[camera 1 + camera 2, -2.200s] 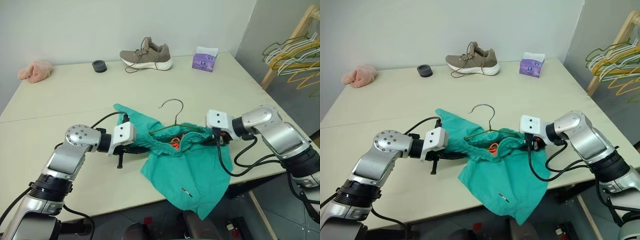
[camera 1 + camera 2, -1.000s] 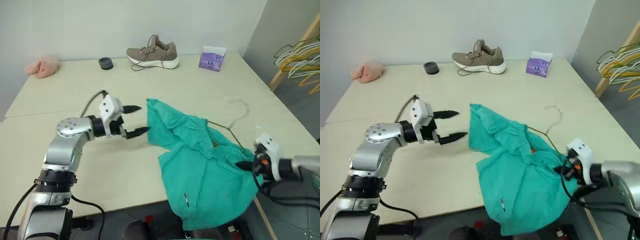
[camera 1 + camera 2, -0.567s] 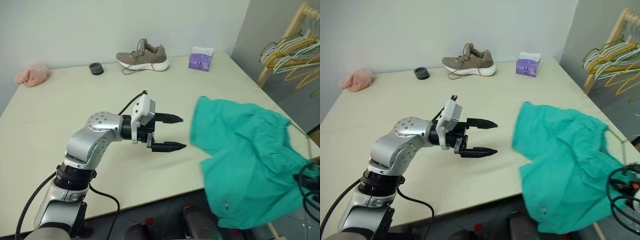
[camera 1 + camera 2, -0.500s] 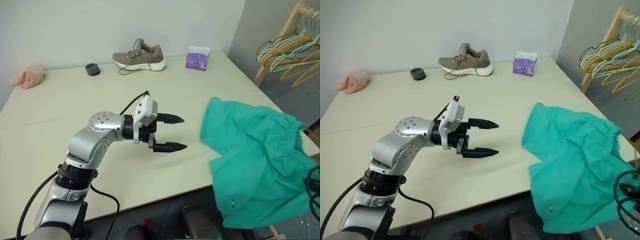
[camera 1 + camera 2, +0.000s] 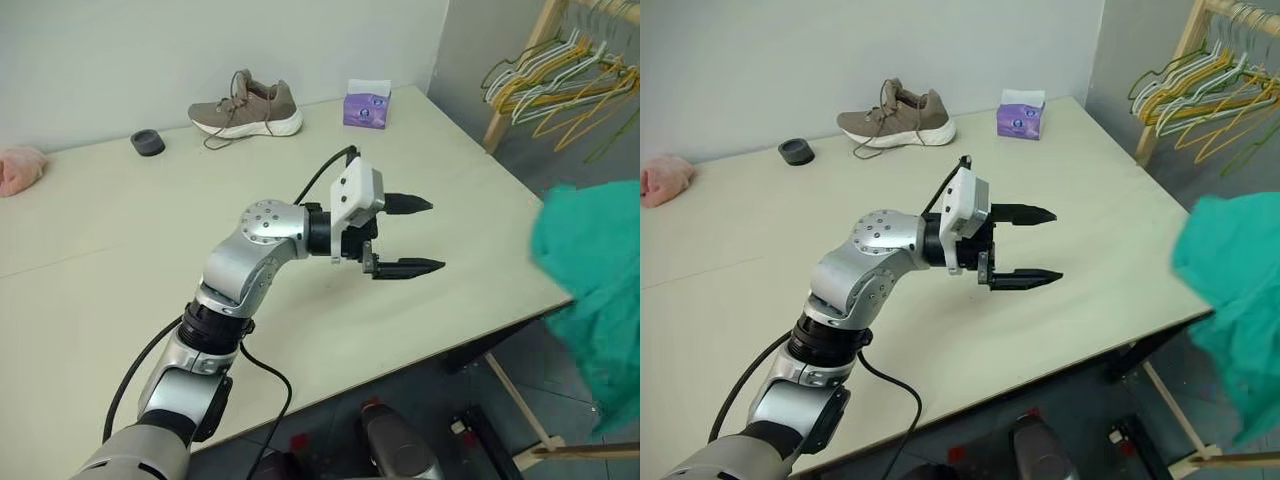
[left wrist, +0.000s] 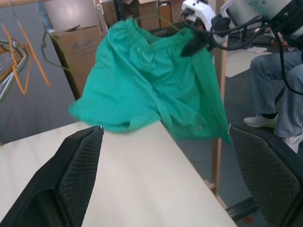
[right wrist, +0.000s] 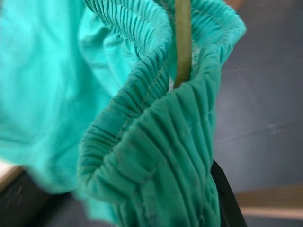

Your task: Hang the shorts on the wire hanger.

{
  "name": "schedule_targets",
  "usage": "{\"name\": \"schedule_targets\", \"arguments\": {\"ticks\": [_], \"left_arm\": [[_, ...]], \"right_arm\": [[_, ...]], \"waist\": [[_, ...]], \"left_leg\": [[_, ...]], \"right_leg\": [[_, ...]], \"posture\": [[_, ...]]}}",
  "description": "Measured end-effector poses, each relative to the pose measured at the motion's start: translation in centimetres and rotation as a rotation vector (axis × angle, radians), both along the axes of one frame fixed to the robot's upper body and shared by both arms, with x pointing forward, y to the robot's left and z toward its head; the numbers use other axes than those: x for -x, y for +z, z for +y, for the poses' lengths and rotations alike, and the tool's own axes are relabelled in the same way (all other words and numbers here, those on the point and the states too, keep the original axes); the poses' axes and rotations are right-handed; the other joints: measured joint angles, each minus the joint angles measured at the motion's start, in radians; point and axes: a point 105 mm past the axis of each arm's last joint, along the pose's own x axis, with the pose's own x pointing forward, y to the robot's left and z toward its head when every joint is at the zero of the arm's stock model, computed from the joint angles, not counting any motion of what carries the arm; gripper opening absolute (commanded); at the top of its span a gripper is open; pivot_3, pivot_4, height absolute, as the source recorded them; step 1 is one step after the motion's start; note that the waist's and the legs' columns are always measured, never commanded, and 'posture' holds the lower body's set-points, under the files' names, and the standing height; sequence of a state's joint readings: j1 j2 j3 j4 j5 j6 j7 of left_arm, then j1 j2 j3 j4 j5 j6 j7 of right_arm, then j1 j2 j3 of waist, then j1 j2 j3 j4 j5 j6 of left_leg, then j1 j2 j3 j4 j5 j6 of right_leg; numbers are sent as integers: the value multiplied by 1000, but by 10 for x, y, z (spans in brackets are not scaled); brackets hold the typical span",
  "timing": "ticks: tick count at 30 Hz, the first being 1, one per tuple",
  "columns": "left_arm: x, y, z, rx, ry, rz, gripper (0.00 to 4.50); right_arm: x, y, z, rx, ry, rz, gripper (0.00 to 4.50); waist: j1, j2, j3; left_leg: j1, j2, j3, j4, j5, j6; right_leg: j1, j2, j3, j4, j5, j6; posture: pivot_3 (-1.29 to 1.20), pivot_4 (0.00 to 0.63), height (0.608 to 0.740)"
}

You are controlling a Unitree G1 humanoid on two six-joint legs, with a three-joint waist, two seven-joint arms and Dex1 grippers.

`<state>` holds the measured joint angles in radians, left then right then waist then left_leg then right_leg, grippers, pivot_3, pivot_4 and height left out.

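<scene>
Now the shorts hang off the table's right edge.
From the left I see my left gripper [image 5: 418, 236] level over the table [image 5: 120, 220], fingers spread wide and empty, pointing right. Past the right edge, the shorts [image 6: 151, 85] dangle in the air, bunched at the waistband where my right gripper [image 6: 191, 46] is pinching them. At that wrist the wire hanger [image 7: 182, 42] runs down into the gathered waistband.
</scene>
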<state>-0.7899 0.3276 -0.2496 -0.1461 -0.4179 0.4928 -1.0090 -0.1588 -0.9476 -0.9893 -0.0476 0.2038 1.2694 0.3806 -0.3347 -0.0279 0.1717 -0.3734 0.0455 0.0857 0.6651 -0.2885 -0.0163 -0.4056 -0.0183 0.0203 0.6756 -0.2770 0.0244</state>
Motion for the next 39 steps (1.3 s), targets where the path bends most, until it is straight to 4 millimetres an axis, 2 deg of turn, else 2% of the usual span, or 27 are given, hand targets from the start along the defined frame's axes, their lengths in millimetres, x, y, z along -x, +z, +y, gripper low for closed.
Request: {"name": "schedule_targets", "arguments": {"ticks": [5, 8, 14, 24, 31, 39], "left_arm": [[-1, 10, -5, 6, 10, -40, 4478], [-3, 13, -7, 10, 19, -48, 4478], [-4, 25, -14, 33, 8, -91, 4478], [-7, 29, -20, 49, -19, -106, 4478], [-3, 30, -24, 52, -75, -91, 4478], [-2, 33, -29, 48, -120, -84, 4478]], "right_arm": [[-14, 19, -18, 17, -71, -59, 0], [-19, 20, -24, -7, -103, -70, 0], [-17, 23, -42, -15, -201, -78, 0], [-15, 23, -52, -33, -320, -110, 0], [-16, 4, -60, -134, -374, -100, 0], [-18, 7, -67, -152, -372, -88, 0]], "waist": [[1, 4, 5], [2, 5, 5], [0, 7, 4], [-25, 10, 2], [-42, 10, 2], [-76, 9, 2]], "left_leg": [[1, 0, 1, -2, 1, -1], [0, 1, 1, -2, 1, -2], [0, 0, 4, -2, 2, -4], [2, 0, 6, -2, 3, -5], [8, 0, 15, -3, 3, -5], [10, 0, 22, -3, 2, -4]], "right_leg": [[0, -1, 1, 0, -1, 2], [0, -3, 1, -1, -2, 4], [0, -6, 4, -2, -3, 6], [0, -6, 5, -1, -4, 7], [1, -6, 13, 1, -4, 8], [1, -6, 20, 1, -3, 11]], "posture": [[-391, 185, 740], [-395, 178, 740], [-410, 160, 740], [-429, 134, 740], [-431, 122, 740], [-422, 118, 740]]}}
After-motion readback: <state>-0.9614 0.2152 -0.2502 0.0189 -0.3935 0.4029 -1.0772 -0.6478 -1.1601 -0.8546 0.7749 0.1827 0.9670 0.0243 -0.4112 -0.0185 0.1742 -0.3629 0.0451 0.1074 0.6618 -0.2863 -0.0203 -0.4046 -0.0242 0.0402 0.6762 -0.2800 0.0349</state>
